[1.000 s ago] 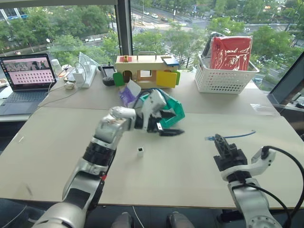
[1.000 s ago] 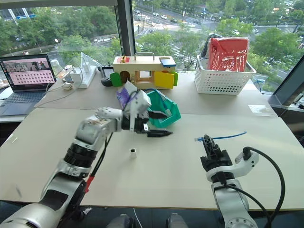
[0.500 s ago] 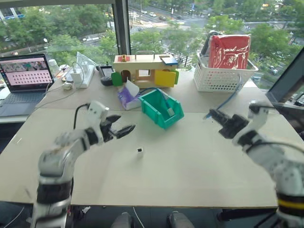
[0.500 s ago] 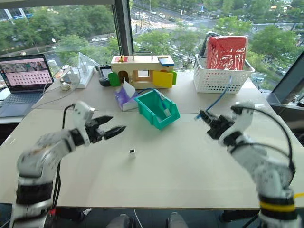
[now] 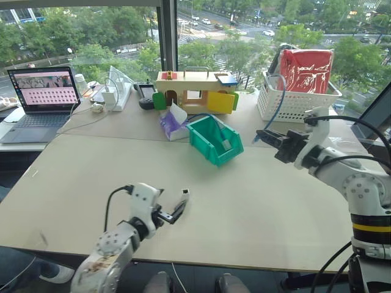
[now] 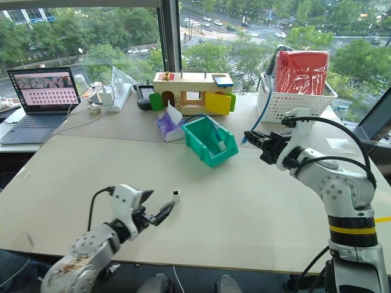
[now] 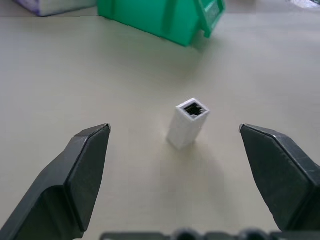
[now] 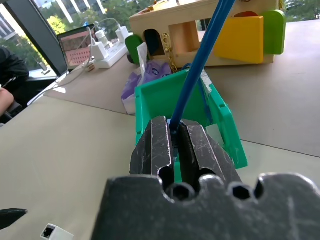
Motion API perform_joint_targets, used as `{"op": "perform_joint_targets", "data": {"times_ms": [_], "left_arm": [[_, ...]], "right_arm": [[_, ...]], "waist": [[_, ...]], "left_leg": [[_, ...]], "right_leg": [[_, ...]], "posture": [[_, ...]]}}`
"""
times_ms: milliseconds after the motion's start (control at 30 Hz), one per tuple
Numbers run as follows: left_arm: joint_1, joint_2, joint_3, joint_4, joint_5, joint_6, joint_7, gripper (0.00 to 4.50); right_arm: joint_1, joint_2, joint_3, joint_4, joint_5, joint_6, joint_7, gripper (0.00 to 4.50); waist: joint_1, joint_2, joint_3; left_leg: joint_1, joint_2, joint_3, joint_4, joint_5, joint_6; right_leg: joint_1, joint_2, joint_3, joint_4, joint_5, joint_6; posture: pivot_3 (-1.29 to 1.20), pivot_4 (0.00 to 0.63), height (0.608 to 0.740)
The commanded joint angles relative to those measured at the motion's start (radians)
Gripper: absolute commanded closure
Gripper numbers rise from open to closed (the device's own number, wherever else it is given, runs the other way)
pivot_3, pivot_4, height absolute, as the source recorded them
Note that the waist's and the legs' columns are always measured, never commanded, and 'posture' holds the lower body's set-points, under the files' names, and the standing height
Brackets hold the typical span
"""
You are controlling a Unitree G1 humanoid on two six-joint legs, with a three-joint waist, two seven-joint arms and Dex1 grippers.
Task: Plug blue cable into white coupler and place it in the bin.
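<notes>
I've dropped left claw [image 7: 175, 145], wide open, around coupler [image 7: 187, 123]; right claw [image 8: 176, 145] lifted cable [image 8: 200, 62], pinched tight—mating next.

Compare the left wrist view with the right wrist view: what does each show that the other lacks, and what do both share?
Left wrist view alone: the open left gripper framing the upright coupler, socket up. Right wrist view alone: the right gripper shut on the blue cable, plus the wooden toy house, laptop and a person's arm. Both: the green bin, the coupler, the tabletop.
</notes>
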Motion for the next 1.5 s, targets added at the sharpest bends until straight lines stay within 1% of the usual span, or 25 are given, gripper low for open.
{"op": "perform_joint_targets", "data": {"times_ms": [33, 233, 300, 400, 767, 867, 967, 1000, 1033, 1067, 1100, 1133, 1233, 1300, 1400, 1433, 1500], "left_arm": [[-0.024, -0.017, -0.071, 0.035, 0.062, -0.063, 0.036, 0.04], [-0.036, -0.053, -0.111, 0.064, 0.094, -0.056, 0.075, 0.04], [-0.073, -0.088, -0.155, 0.109, 0.142, -0.041, 0.126, 0.04], [-0.094, -0.117, -0.201, 0.141, 0.178, -0.027, 0.156, 0.04], [-0.093, -0.185, -0.206, 0.195, 0.22, 0.013, 0.222, 0.04], [-0.087, -0.202, -0.2, 0.196, 0.222, 0.023, 0.23, 0.76], [-0.086, -0.21, -0.196, 0.199, 0.231, 0.027, 0.239, 2.0], [-0.088, -0.211, -0.193, 0.203, 0.233, 0.026, 0.241, 2.33], [-0.092, -0.21, -0.191, 0.208, 0.235, 0.024, 0.241, 2.81], [-0.097, -0.208, -0.189, 0.213, 0.237, 0.022, 0.239, 3.09], [-0.104, -0.201, -0.188, 0.219, 0.237, 0.017, 0.231, 3.54], [-0.117, -0.188, -0.189, 0.228, 0.235, 0.008, 0.213, 3.64], [-0.178, -0.128, -0.192, 0.268, 0.216, -0.051, 0.121, 3.64], [-0.228, -0.079, -0.191, 0.307, 0.175, -0.129, 0.011, 3.64], [-0.31, -0.014, -0.182, 0.391, 0.095, -0.254, -0.188, 3.64], [-0.355, 0.022, -0.194, 0.445, 0.079, -0.32, -0.288, 3.64], [-0.444, 0.064, -0.214, 0.578, 0.071, -0.44, -0.434, 3.64]], "right_arm": [[-0.016, -0.011, -0.045, -0.026, -0.02, 0.022, 0.018, 4.5], [0.015, -0.014, -0.087, -0.074, -0.026, 0.057, 0.013, 4.5], [0.024, -0.014, -0.089, -0.082, -0.036, 0.064, 0.014, 4.5], [0.016, -0.008, -0.094, -0.085, -0.038, 0.078, 0.013, 4.5], [-0.008, -0.01, -0.098, -0.106, -0.033, 0.123, 0.018, 4.5], [-0.021, -0.011, -0.097, -0.095, -0.043, 0.127, 0.025, 4.5], [-0.026, -0.014, -0.097, -0.088, -0.051, 0.129, 0.036, 4.5], [-0.026, -0.015, -0.098, -0.085, -0.056, 0.128, 0.04, 4.5], [-0.026, -0.015, -0.099, -0.084, -0.059, 0.128, 0.044, 4.5], [-0.026, -0.015, -0.1, -0.084, -0.062, 0.128, 0.046, 4.5], [-0.026, -0.012, -0.102, -0.085, -0.064, 0.129, 0.046, 4.5], [-0.024, -0.01, -0.104, -0.089, -0.065, 0.13, 0.044, 4.5], [-0.013, 0.001, -0.114, -0.103, -0.066, 0.128, 0.033, 4.5], [-0.003, 0.011, -0.123, -0.118, -0.065, 0.123, 0.021, 4.5], [0.019, 0.031, -0.144, -0.153, -0.062, 0.118, -0.005, 4.5], [0.032, 0.043, -0.158, -0.176, -0.054, 0.119, -0.026, 4.5], [0.057, 0.063, -0.178, -0.216, -0.045, 0.117, -0.057, 4.5]], "waist": [[-0.005, 0.0, 0.0], [-0.008, 0.0, 0.0], [-0.006, 0.0, 0.0], [-0.006, 0.0, 0.0], [-0.008, 0.0, 0.0], [-0.008, 0.0, 0.0], [-0.008, 0.001, 0.0], [-0.008, 0.001, 0.0], [-0.008, 0.001, 0.0], [-0.008, 0.001, 0.0], [-0.008, 0.001, 0.0], [-0.008, 0.001, 0.0], [-0.007, 0.001, 0.0], [-0.007, 0.001, 0.0], [-0.007, 0.001, 0.0], [-0.006, 0.001, 0.0], [-0.003, 0.001, 0.0]], "left_leg": [[0.0, 0.0, 0.0, -0.001, 0.0, 0.0], [0.0, 0.0, -0.001, -0.003, 0.0, 0.001], [0.0, 0.0, -0.001, -0.003, 0.0, 0.001], [0.0, 0.0, -0.001, -0.001, 0.0, 0.001], [0.0, 0.0, -0.001, -0.002, 0.0, 0.001], [0.0, 0.0, -0.001, -0.002, 0.0, 0.001], [0.001, 0.0, -0.001, -0.002, 0.0, 0.001], [0.001, 0.0, -0.001, -0.002, 0.0, 0.001], [0.001, 0.0, -0.001, -0.002, 0.0, 0.001], [0.001, 0.0, -0.001, -0.002, 0.0, 0.001], [0.001, 0.0, -0.001, -0.002, 0.0, 0.001], [0.001, 0.0, -0.001, -0.002, 0.0, 0.001], [0.001, 0.0, -0.001, -0.002, 0.0, 0.001], [0.001, 0.0, -0.001, -0.002, 0.0, 0.001], [0.0, 0.0, 0.0, -0.002, 0.0, 0.001], [0.0, 0.0, 0.0, -0.002, 0.0, 0.001], [-0.001, 0.0, -0.001, -0.002, 0.0, 0.001]], "right_leg": [[0.0, 0.0, 0.0, -0.001, 0.0, 0.0], [0.0, 0.0, 0.0, -0.003, 0.0, 0.001], [0.0, 0.0, 0.0, -0.003, 0.0, 0.001], [0.001, 0.0, 0.0, -0.003, 0.001, 0.002], [0.002, 0.0, 0.0, -0.003, 0.001, 0.002], [0.002, 0.0, 0.0, -0.003, 0.001, 0.002], [0.002, 0.0, 0.0, -0.003, 0.001, 0.002], [0.002, 0.0, 0.0, -0.003, 0.001, 0.002], [0.002, 0.0, 0.0, -0.003, 0.001, 0.002], [0.002, 0.0, 0.0, -0.003, 0.001, 0.002], [0.002, 0.0, 0.0, -0.004, 0.001, 0.002], [0.002, 0.0, 0.0, -0.004, 0.001, 0.002], [0.002, 0.0, 0.0, -0.003, 0.001, 0.002], [0.002, 0.0, 0.0, -0.003, 0.001, 0.002], [0.002, 0.0, 0.0, -0.004, 0.001, 0.002], [0.002, 0.0, 0.0, -0.004, 0.001, 0.002], [0.001, -0.001, -0.001, -0.005, 0.001, 0.002]], "posture": [[0.0, 0.15, 0.732], [0.0, 0.15, 0.732], [0.0, 0.15, 0.732], [0.0, 0.15, 0.732], [0.0, 0.15, 0.732], [0.0, 0.15, 0.732], [0.0, 0.15, 0.732], [0.0, 0.15, 0.732], [0.0, 0.15, 0.732], [0.0, 0.15, 0.732], [0.0, 0.15, 0.732], [0.0, 0.15, 0.732], [0.0, 0.15, 0.732], [0.0, 0.15, 0.732], [0.0, 0.15, 0.732], [0.0, 0.15, 0.732], [0.0, 0.15, 0.732]]}}
